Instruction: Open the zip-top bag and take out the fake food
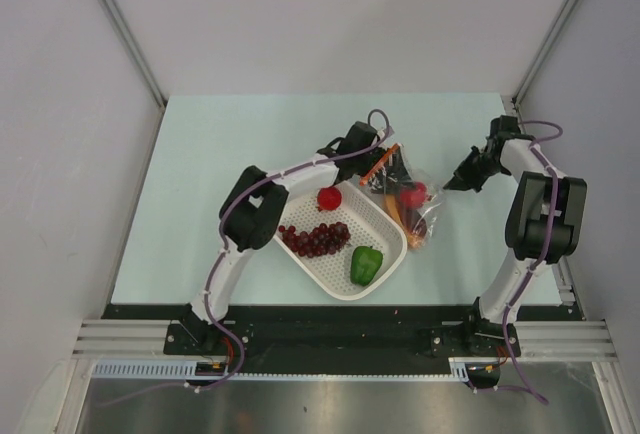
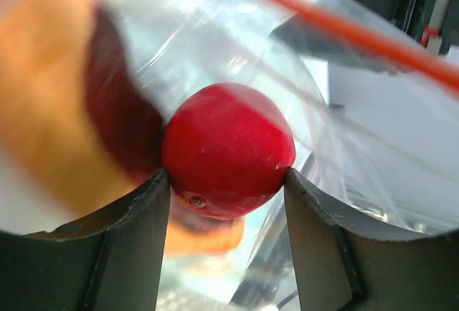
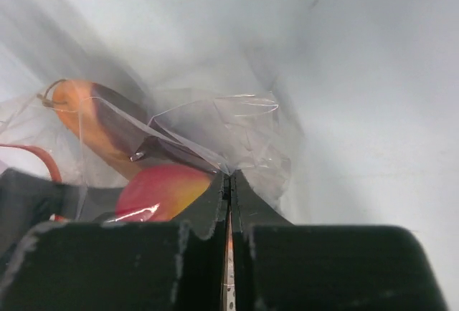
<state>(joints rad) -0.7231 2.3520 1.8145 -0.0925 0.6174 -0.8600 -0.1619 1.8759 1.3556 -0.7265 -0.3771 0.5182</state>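
The clear zip-top bag lies right of the basket, its orange-red zipper strip at the upper left. My left gripper reaches into the bag mouth; in the left wrist view it is shut on a red round fruit, one finger touching each side. Orange carrot-like pieces lie behind it in the bag. My right gripper is shut on the bag's plastic edge and holds it up. A red-yellow fruit and an orange piece show through the plastic.
A white perforated basket sits in front of the arms. It holds a dark purple grape bunch, a green bell pepper and a red fruit. Grey walls close in the pale table on three sides.
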